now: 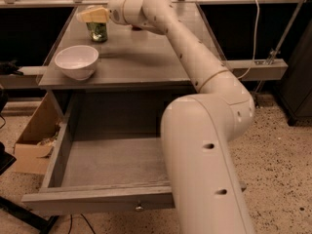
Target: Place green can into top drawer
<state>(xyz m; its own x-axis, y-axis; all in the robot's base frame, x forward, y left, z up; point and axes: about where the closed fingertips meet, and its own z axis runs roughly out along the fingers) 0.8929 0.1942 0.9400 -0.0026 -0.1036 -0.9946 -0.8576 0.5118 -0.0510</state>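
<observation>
The green can point(98, 32) stands upright at the back left of the grey table top point(146, 57). My gripper point(90, 14) reaches in from the right and sits over the can's upper part, hiding its silver top. The top drawer point(97, 198) is pulled wide out below the table, with its small round knob point(139, 207) at the front. Its grey inside holds nothing that I can see.
A white bowl point(76, 61) stands on the table's front left, close to the can. My arm point(195, 57) crosses the table and blocks the drawer's right side. A cardboard box point(31, 140) lies on the floor to the left.
</observation>
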